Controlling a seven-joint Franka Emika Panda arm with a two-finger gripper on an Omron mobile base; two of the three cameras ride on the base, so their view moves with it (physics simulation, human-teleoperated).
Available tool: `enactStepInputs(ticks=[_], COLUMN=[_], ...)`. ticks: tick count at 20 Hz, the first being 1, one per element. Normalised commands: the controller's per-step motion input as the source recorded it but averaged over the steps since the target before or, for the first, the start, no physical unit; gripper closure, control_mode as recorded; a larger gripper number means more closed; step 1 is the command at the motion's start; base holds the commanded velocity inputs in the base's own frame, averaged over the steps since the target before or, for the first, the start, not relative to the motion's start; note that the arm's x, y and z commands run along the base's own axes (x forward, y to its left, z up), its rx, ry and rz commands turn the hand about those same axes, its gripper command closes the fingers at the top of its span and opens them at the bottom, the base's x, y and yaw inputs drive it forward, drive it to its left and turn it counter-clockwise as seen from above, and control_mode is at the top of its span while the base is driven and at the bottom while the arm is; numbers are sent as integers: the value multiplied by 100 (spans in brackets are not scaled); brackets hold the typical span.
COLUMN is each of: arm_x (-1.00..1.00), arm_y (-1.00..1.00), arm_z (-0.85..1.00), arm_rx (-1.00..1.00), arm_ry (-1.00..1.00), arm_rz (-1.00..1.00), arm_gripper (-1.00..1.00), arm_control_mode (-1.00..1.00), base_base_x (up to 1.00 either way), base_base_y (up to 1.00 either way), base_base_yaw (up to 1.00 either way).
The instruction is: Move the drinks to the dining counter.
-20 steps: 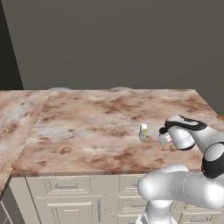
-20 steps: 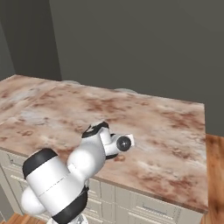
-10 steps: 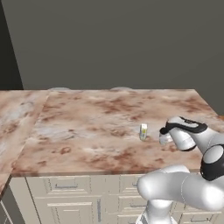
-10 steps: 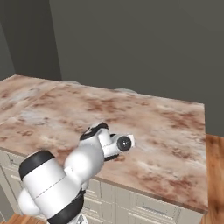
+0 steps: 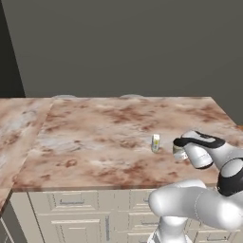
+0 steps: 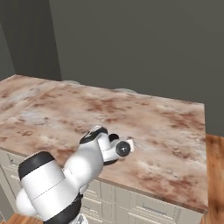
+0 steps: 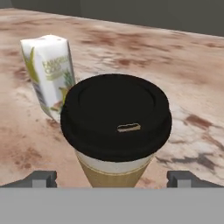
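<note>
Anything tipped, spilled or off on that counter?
Nothing stands out. The carton and the lidded cup both stand upright on the dining counter, lid seated, no spill. The hand is open with the cup between its fingers.

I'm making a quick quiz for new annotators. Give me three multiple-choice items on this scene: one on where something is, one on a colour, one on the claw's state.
1. Where does the carton stand?
A. On the counter beside the cup
B. In a drawer
C. On the floor

2. What colour is the cup's lid?
A. White
B. Black
C. Red

3. How is the claw?
A. Shut on the carton
B. Shut on the cup
C. Open, one finger on each side of the cup

Answers:
1. A: in the hand view the carton stands upright on the veined stone, just beyond the cup.
2. B: the lid is black over a tan body.
3. C: both fingertips stand wide apart, clear of the cup's sides.
</note>
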Motion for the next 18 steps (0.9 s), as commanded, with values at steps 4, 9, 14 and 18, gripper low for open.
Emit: enactStepInputs(ticks=[4,9,14,18], arm_x=[-14,-53,-52,-30], arm_y=[2,-6,-6,-2], arm_z=[-14,14,57,91], arm_rx=[0,0,1,2], arm_ry=[0,0,-5,-1], arm_rz=[0,0,0,0], arm_gripper=[-100,-100,-100,-100], arm_control_mode=[-100,-100,-100,-100], base_base_x=[0,0,0,0], base_base_y=[0,0,0,0], base_base_yaw=[0,0,0,0])
